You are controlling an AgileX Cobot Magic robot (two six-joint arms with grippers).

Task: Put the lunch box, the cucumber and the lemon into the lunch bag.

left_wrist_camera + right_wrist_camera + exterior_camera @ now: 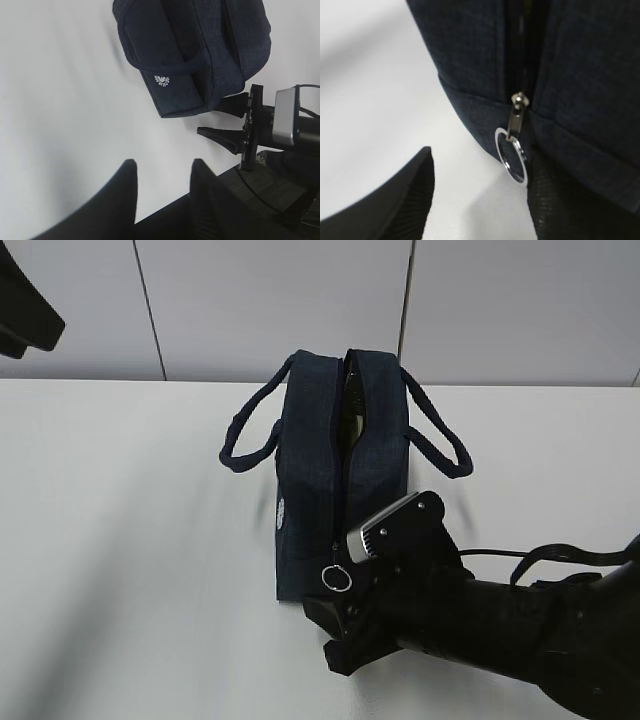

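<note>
Starting at the upper left of the exterior view, there's just a dark bit of the left arm poking into the corner, well away from everything. In the left wrist view the left end effector hangs over bare white worktop with its two dark fingers apart and nothing between them, so it's open and empty.

Middle of the frame is the lunch bag, dark navy, standing upright on the worktop with a loop handle flopped out on each side. Its top zipper is parted up top, and something pale greenish shows through the gap, but it's too dim to say what it is. There's a small white logo on the bag's left side panel.

Lower middle, the metal ring pull hangs from the slider at the bag's near end.

Lower right, the right end effector sits right at that end of the bag, fingers spread either side of the ring. The ring lies just beside the right-hand finger; can't tell if they touch. Jaws are open, not clamped on anything.
</note>
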